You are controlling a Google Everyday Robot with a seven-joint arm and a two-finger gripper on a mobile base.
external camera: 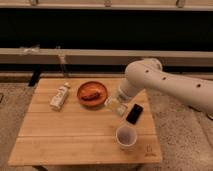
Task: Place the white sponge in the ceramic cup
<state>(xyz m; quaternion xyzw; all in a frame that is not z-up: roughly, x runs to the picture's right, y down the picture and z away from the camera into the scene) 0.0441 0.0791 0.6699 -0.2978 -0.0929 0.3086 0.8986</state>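
My gripper (116, 103) hangs over the table between the orange bowl and the black slab, at the end of the white arm that reaches in from the right. It is shut on the white sponge (114, 105), a small pale block held well above the wood. The ceramic cup (126, 136) stands upright near the table's front edge, below and slightly right of the gripper, with its mouth open and nothing visible inside.
An orange-brown bowl (92, 93) with food sits just left of the gripper. A black glossy slab (134, 113) lies just right of it. A white bottle (59, 96) lies at the left. The wooden table (65, 135) stands before a dark bench.
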